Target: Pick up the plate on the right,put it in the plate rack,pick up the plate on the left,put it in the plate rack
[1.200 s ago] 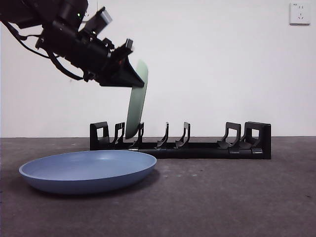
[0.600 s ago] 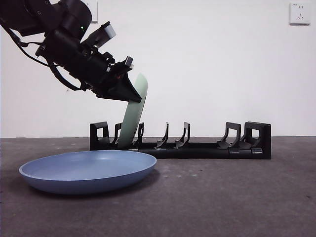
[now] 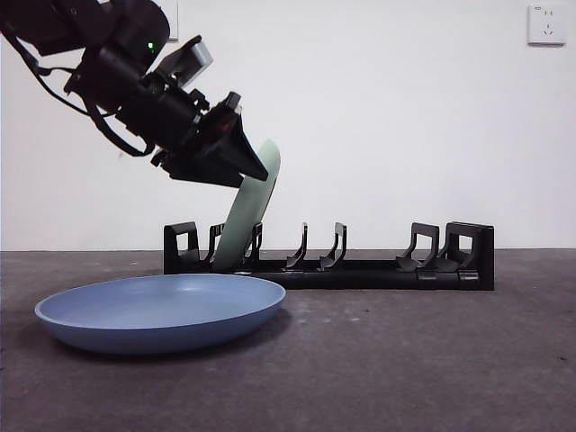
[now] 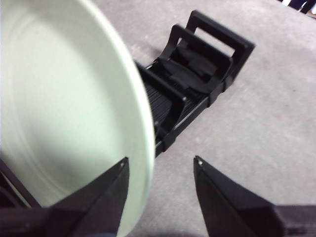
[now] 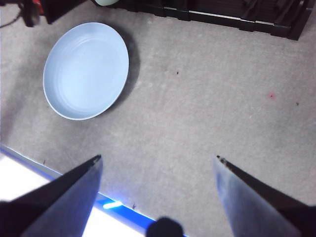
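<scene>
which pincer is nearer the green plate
Left. The left pincer is right at the green plate in the rack; the right pincer hovers apart, over bare table.

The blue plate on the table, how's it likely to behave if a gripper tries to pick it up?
The blue plate looks rigid, so it should lift without flexing. It lies flat on the table with a low, shallow rim, so getting a jaw under the edge may be awkward. Its smooth surface could slip in a pinch grip.
</scene>
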